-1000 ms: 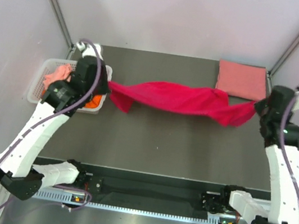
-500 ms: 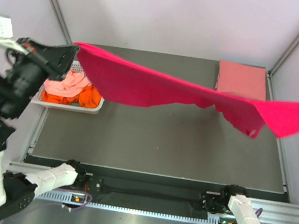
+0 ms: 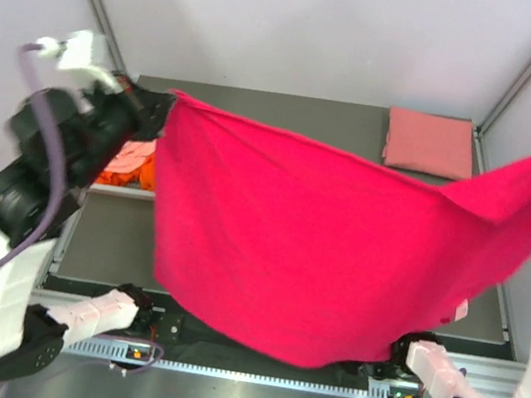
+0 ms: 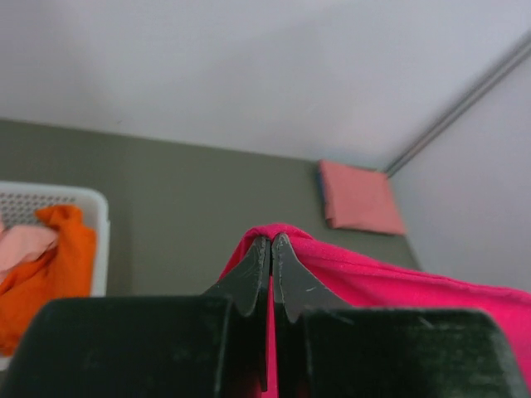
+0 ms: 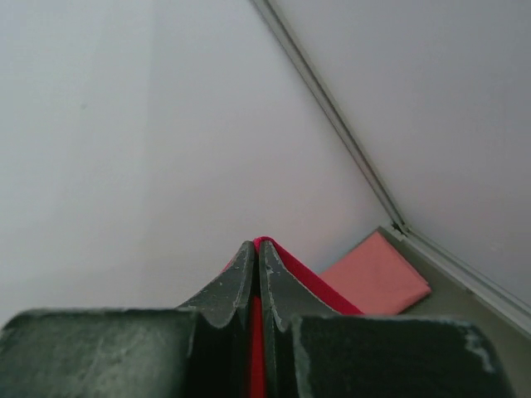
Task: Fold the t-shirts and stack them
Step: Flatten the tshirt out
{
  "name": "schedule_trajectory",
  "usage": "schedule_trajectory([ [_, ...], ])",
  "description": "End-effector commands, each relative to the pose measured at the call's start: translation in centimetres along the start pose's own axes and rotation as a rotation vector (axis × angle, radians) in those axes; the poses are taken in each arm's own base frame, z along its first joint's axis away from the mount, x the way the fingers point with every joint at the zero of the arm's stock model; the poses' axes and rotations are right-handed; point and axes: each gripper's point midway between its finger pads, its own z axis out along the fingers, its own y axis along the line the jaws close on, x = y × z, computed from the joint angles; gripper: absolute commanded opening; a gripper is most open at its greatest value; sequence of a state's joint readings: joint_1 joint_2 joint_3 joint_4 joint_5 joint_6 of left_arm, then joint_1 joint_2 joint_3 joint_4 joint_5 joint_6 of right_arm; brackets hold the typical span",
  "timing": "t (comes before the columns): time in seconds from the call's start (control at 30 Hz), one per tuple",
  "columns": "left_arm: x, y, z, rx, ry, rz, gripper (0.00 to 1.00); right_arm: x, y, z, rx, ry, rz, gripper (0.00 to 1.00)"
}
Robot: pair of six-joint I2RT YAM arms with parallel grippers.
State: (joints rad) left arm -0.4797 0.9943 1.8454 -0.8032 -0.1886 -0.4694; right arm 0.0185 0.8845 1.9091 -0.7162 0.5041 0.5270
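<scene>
**While the magenta-red shirt hung spread between both arms: one folded, three to go**

With both claws clenched on cloth, the bright magenta-red soft cloth t-shirt [image 3: 317, 258] hung as a wide sheet over the dark grey table [image 3: 279, 110]. The left gripper [image 4: 271, 240] pinched one top corner just beside the white slotted plastic basket [image 3: 120, 190]. The right gripper [image 5: 256, 246] pinched the other corner, well apart from the basket on the opposite side.

Progress, as judged: about a quarter done.
- The folded salmon-pink cloth shirt [image 3: 430, 142] lay flat as a neat rectangle, well apart from the basket.
- The crumpled orange cloth shirt [image 4: 62, 249] and the pale coral cloth shirt [image 4: 21, 249] sat in the basket, unfolded.
- The magenta-red one was not yet laid down or creased, and nothing was stacked on the folded piece.

Views: the overhead camera gave most of the sheet's span, but the right claw's fingers were off its edge. Each wrist camera showed the jaws pressed together on a red ridge of cloth. Only the left wrist view showed the basket's contents plainly. The right wrist view showed no basket, only wall and the folded shirt.
</scene>
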Motion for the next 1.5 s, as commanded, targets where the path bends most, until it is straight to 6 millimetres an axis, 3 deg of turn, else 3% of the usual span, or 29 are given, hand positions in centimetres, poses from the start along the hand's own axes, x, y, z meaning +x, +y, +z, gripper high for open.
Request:
schedule_trajectory([
  [0.0,1.6,3.0,5.3,-0.156,-0.013,0.088,0.00,4.2,1.1,5.1,-0.006,0.066,-0.110,0.00],
  [0.07,2.1,3.6,7.3,-0.190,-0.024,0.121,0.00,5.9,1.7,7.2,-0.005,0.092,-0.140,0.00],
  [0.23,1.8,4.1,11.4,-0.240,-0.078,0.172,0.00,4.6,4.1,11.7,-0.001,-0.001,-0.113,0.00],
  [0.37,0.7,3.4,12.8,-0.232,-0.121,0.148,0.00,3.1,5.3,16.1,0.023,-0.088,-0.094,0.00],
  [0.47,0.2,2.2,12.8,-0.175,-0.133,0.123,0.00,1.8,6.0,17.3,-0.005,-0.118,-0.087,0.00],
  [0.57,0.4,1.3,11.8,-0.112,-0.130,0.087,0.00,1.1,5.2,16.7,0.015,-0.125,-0.067,0.00],
  [0.6,-0.1,0.8,10.7,-0.083,-0.147,0.072,0.00,0.9,5.1,16.4,0.016,-0.129,-0.062,0.00],
  [0.63,1.0,1.0,10.6,-0.074,-0.125,0.062,0.00,-0.4,5.1,15.1,0.008,-0.152,-0.055,0.00],
  [0.67,1.2,0.9,10.2,-0.061,-0.123,0.052,0.00,0.4,4.5,14.9,0.020,-0.135,-0.069,0.00],
  [0.7,0.7,0.5,9.0,-0.031,-0.136,0.045,0.00,-0.1,4.3,14.3,0.020,-0.147,-0.079,0.00],
  [0.73,1.2,0.5,8.7,-0.023,-0.126,0.038,0.00,-1.7,4.1,12.4,0.021,-0.180,-0.068,0.00],
  [0.8,0.5,-0.5,6.9,0.041,-0.140,0.028,0.00,-1.8,3.2,11.2,0.039,-0.184,-0.080,0.00],
  [0.83,0.5,-0.8,6.4,0.064,-0.142,0.022,0.00,-3.5,3.2,9.1,0.024,-0.218,-0.066,0.00],
  [0.9,-0.2,-1.5,5.1,0.108,-0.157,0.010,0.00,-4.3,2.9,7.6,0.019,-0.236,-0.080,0.00],
  [0.93,-0.6,-2.2,4.0,0.146,-0.164,0.002,0.00,-5.7,3.0,6.0,0.006,-0.263,-0.075,0.00],
  [1.03,-1.7,-2.8,1.9,0.188,-0.193,-0.018,0.00,-7.5,2.7,3.5,0.002,-0.294,-0.075,0.00],
  [1.17,-2.2,-2.8,0.6,0.192,-0.205,-0.020,0.00,-9.4,2.5,1.7,0.010,-0.332,-0.077,0.00],
  [1.3,-1.6,-2.3,1.8,0.166,-0.192,-0.006,0.00,-8.6,2.4,3.1,0.030,-0.316,-0.130,0.00],
  [1.4,1.2,-0.3,5.8,0.062,-0.141,0.044,0.00,-4.6,2.2,7.4,0.056,-0.228,-0.187,0.00],
  [1.47,3.7,1.7,8.4,-0.018,-0.095,0.102,0.00,-0.4,1.8,11.3,0.059,-0.155,-0.222,0.00],
])
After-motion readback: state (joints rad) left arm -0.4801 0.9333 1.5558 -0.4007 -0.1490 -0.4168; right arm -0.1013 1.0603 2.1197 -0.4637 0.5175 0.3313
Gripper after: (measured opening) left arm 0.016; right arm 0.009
